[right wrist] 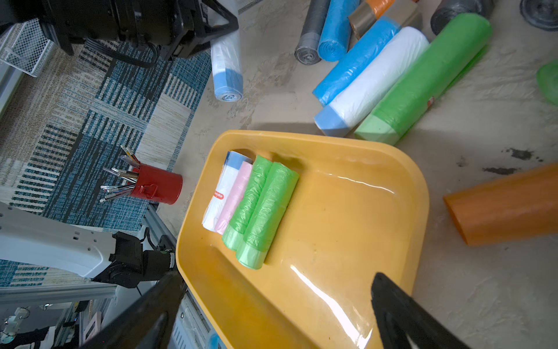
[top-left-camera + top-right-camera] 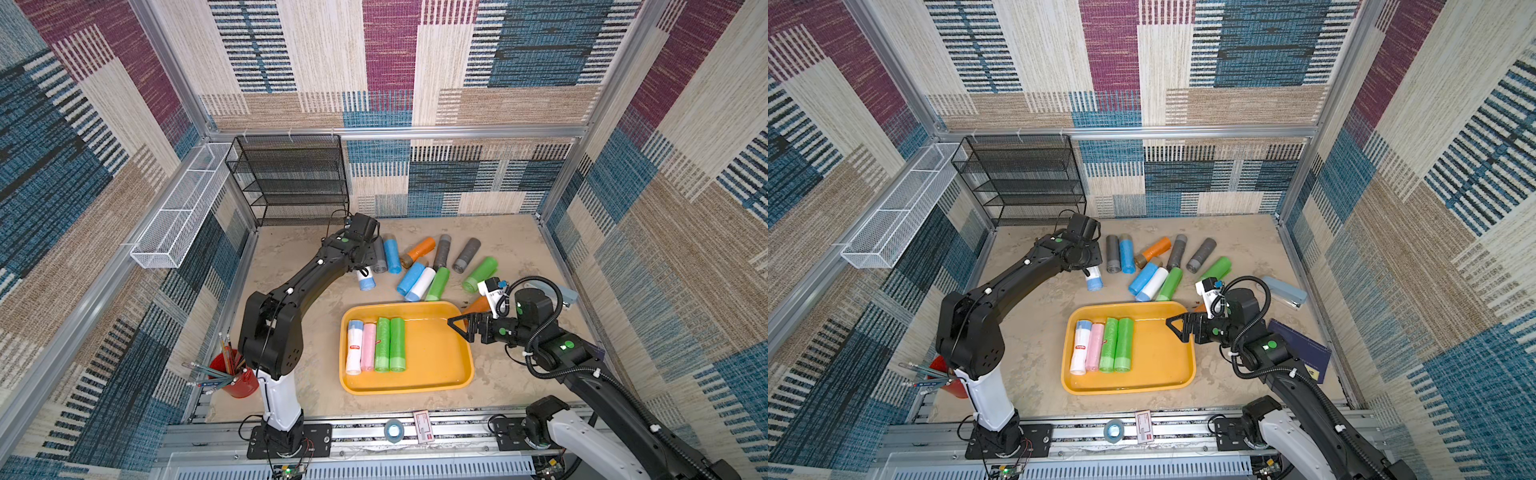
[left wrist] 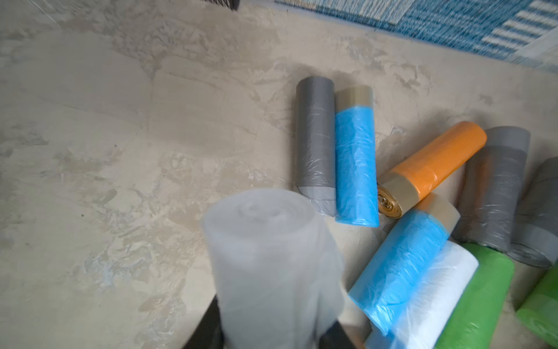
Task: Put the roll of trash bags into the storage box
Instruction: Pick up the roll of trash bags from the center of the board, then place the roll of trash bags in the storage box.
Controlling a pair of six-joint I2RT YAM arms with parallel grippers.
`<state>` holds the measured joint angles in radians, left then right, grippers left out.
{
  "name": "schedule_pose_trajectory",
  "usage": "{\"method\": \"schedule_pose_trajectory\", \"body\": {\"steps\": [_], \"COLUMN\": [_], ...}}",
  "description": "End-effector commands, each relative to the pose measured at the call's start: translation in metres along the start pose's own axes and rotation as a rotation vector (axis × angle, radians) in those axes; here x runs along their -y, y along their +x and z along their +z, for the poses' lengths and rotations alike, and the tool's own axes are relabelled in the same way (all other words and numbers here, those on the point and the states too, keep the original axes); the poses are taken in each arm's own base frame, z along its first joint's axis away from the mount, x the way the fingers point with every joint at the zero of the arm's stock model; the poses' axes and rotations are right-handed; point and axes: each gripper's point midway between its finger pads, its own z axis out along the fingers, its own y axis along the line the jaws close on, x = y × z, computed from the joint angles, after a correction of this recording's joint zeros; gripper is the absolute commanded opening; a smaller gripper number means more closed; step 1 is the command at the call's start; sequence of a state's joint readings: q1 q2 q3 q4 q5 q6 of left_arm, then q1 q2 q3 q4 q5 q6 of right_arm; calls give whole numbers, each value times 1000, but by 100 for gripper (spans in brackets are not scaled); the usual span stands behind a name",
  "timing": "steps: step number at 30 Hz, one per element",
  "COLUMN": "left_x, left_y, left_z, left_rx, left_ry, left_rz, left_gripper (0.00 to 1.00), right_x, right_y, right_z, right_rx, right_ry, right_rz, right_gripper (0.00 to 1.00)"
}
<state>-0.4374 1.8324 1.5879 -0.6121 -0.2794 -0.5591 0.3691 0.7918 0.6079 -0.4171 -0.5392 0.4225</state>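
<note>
Tightly clenched on the roll of trash bags (image 2: 366,281), blue end down, the left tool (image 2: 361,269) stands well apart from the storage box (image 2: 436,361). The right tool (image 2: 457,326) gapes empty over its rim. Light, soft, slippery film likely slides; a firm mid-body squeeze seems safest.

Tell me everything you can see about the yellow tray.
The yellow tray is shallow glossy plastic, rectangular with rounded corners and a raised rim, lying flat on the tabletop. At its left end a white roll, a pink roll and two green rolls lie side by side; the rest is bare. The open right end effector hovers over its right rim.
</note>
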Motion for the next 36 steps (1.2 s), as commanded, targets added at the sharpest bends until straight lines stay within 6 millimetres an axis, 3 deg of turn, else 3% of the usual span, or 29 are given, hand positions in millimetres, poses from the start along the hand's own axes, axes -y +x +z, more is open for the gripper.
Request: {"method": "schedule_pose_trajectory", "body": {"steps": [1,6,14,19,26,36], "left_x": [-9,-9,10,19,34,70], "left_y": [-17,4,74,105,135,158], "left_z": [-18,-36,-50,-63,-86,-105], "left_rx": [88,41,-167,-223,-264,-258], "left_ry": [-7,85,299,370,406,384], "left_rz": [32,-4,-124,-168,-140,-20], "left_gripper": [36,36,36,36,36,36], "right_x": [-2,-3,-3,-3,0,1], "right_y": [0,4,7,11,14,20], "right_z": [-1,0,1,1,-1,-3], "right_rx": [7,-3,-14,-27,-26,-32], "right_ry": [-11,-27,-38,-39,-22,-25], "right_rz": [12,18,33,46,64,70], "right_gripper": [99,99,99,99,99,99]}}
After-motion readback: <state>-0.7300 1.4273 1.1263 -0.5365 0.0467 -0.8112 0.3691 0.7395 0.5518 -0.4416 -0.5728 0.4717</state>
